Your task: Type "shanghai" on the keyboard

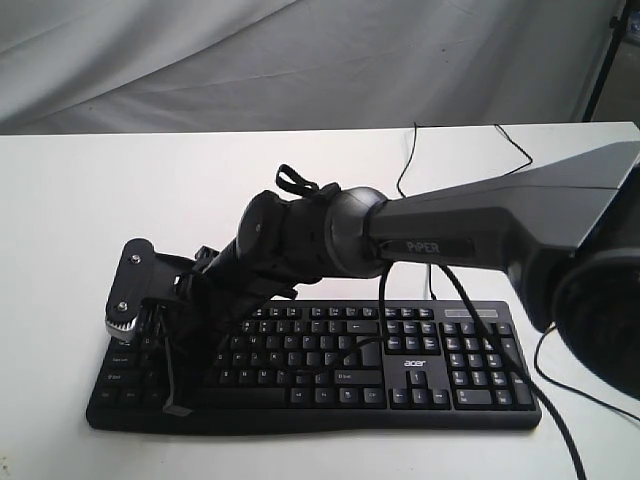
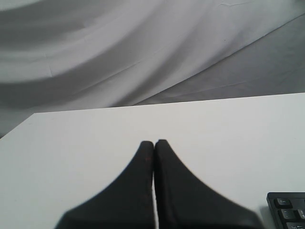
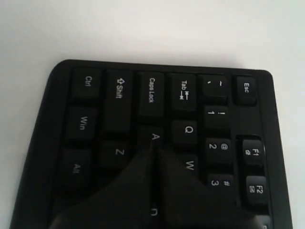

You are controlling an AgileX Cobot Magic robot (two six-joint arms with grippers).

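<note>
The black keyboard (image 1: 420, 375) with its white acer logo lies along the table's near side. My right arm reaches across from the right to the keyboard's left end. The right gripper (image 1: 150, 338) is shut with nothing in it. In the right wrist view its fingertips (image 3: 155, 146) sit right at the A key (image 3: 153, 135), between Z (image 3: 119, 152) and W (image 3: 189, 165); whether they press a key I cannot tell. My left gripper (image 2: 154, 142) is shut and empty over bare white table, with a keyboard corner (image 2: 287, 210) beside it. The left arm does not show in the exterior view.
The thin black keyboard cable (image 1: 410, 160) runs from the keyboard toward the table's far edge. A grey cloth backdrop (image 1: 300, 50) hangs behind the white table (image 1: 100, 200). A black stand leg (image 1: 605, 60) shows at the back right.
</note>
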